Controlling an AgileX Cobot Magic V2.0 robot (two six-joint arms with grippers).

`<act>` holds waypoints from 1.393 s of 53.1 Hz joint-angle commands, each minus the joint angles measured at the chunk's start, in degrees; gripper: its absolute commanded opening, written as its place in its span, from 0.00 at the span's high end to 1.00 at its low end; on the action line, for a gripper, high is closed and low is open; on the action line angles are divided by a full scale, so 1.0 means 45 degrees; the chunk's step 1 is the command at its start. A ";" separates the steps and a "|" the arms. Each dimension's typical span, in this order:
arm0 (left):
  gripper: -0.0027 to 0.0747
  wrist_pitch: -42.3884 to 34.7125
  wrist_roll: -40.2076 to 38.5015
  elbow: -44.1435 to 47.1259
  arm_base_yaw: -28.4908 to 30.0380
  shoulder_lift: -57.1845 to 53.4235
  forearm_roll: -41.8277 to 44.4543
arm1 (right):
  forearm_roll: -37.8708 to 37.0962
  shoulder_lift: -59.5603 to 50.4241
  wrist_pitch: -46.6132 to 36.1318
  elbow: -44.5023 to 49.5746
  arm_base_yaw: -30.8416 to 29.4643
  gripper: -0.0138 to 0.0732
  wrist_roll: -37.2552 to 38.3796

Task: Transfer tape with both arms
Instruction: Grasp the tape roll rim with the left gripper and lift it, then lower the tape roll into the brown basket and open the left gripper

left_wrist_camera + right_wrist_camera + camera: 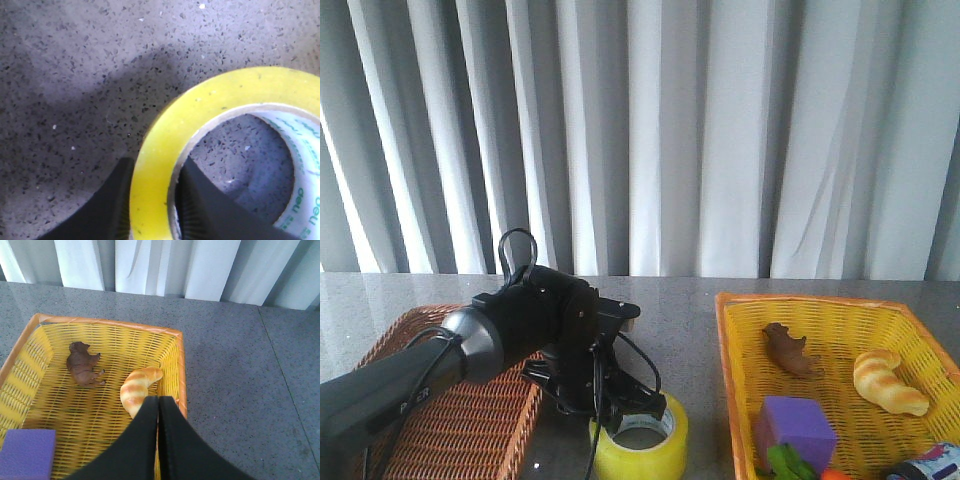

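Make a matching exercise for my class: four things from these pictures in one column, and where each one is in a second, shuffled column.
Things:
1. tape
2. croissant
3. purple block
4. left gripper

Places:
A. far right in the yellow basket
B. on the grey table between the baskets
C. astride the tape's wall
D. near the yellow basket's front

Pairs: 1-B, 2-A, 3-D, 4-C

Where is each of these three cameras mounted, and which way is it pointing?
Front view: looks forward over the grey stone table toward curtains; shows the black left arm, the yellow packing tape roll and the yellow wicker basket.
Left wrist view: on the left arm, looking down; the left gripper straddles the tape roll's wall.
Right wrist view: on the right arm, above the basket; the right gripper is closed.
Shared: tape in front and left wrist views; basket in front and right wrist views.
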 commanded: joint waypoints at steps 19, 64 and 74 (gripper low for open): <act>0.97 0.1968 0.0022 -0.5162 -0.0097 -0.1197 -0.0483 | -0.0140 -0.0273 -0.0777 -0.0299 -0.0056 0.85 -0.0019; 0.96 0.0296 -0.0228 -0.1160 0.4839 -0.6158 0.0738 | -0.0140 -0.0273 -0.0777 -0.0299 -0.0056 0.85 -0.0019; 0.96 -0.0343 -0.0010 0.0291 0.5016 -0.5221 0.1053 | -0.0140 -0.0273 -0.0777 -0.0299 -0.0056 0.85 -0.0019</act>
